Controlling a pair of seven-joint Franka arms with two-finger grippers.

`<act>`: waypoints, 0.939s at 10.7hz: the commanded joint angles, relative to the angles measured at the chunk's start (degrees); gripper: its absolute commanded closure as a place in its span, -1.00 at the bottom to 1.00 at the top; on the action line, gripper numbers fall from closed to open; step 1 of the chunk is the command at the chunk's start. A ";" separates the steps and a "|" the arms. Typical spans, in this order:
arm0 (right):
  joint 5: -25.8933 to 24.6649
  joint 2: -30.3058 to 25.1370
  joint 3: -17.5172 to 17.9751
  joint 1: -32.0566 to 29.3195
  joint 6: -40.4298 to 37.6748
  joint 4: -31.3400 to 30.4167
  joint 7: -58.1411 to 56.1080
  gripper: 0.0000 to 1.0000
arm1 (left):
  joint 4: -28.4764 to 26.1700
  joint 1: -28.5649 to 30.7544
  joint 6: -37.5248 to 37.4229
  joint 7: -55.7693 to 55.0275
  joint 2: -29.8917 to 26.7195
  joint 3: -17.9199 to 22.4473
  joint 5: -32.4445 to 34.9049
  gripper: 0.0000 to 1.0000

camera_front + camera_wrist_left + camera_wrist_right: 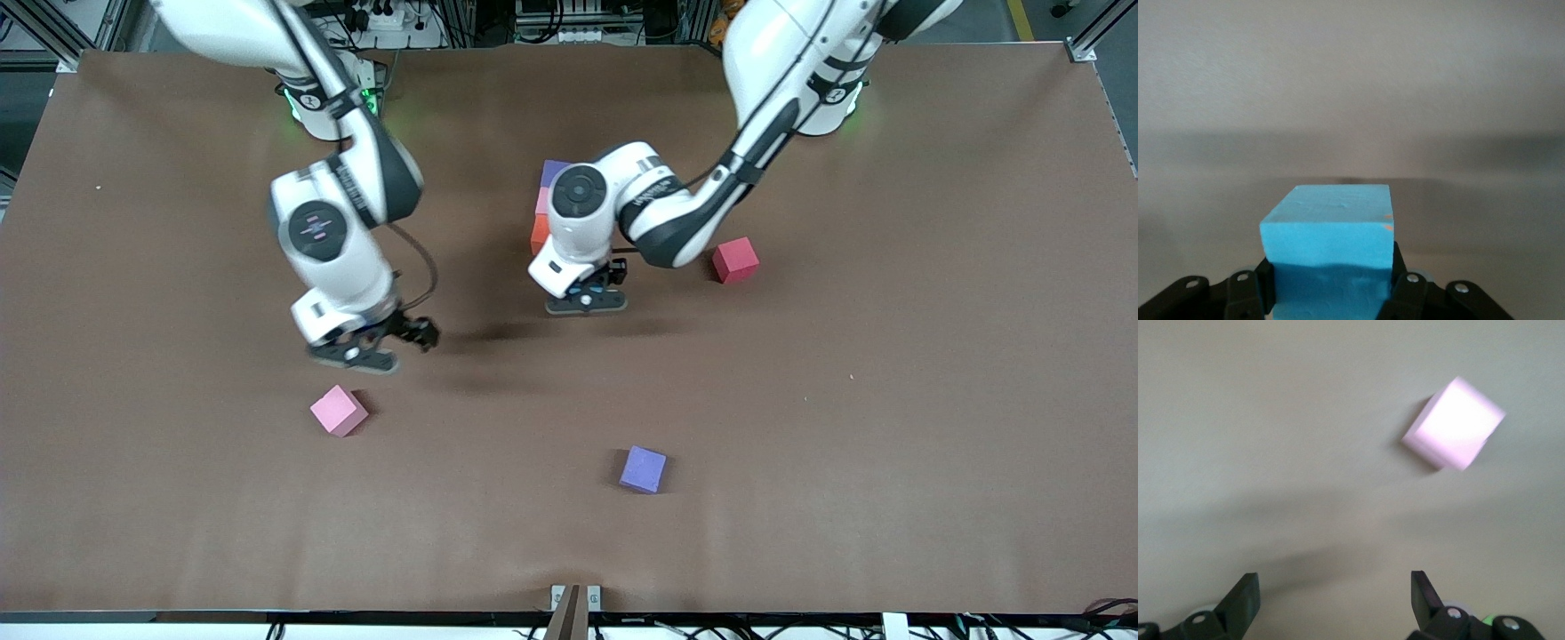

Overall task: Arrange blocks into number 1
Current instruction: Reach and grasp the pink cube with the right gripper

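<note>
My left gripper [587,298] is shut on a sky blue block [1328,233], which sits between its fingers in the left wrist view; the front view hides this block under the hand. Beside that hand, a purple block [553,171], a pink one [540,201] and an orange one [538,234] lie in a line, partly covered by the wrist. A deep pink-red block [735,260] lies toward the left arm's end. My right gripper [391,342] hangs open and empty over the table, close to a light pink block [338,410] [1455,432]. A second purple block [643,468] lies nearer the front camera.
The brown table [889,400] stretches wide toward both ends. A small metal bracket [573,603] sits at the table's edge closest to the front camera.
</note>
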 commanded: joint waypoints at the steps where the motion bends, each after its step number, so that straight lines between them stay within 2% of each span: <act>1: -0.99 4.14 1.03 -6.26 -0.73 5.09 -6.30 -1.00 | 3.60 -5.82 -0.23 -0.56 2.37 4.03 2.08 1.00; 3: -1.07 7.21 1.03 -10.66 -0.64 8.17 -8.88 -1.00 | 6.33 -6.98 -0.23 -0.65 4.92 4.13 2.17 1.00; 7: -0.90 11.18 1.03 -15.15 -0.64 13.89 -10.82 -1.00 | 6.52 -9.17 -0.14 -1.17 6.07 4.21 2.17 1.00; 10: 3.30 13.46 1.12 -17.27 1.19 13.99 -9.41 -1.00 | 6.34 -10.06 -0.14 -1.53 6.16 4.13 2.17 1.00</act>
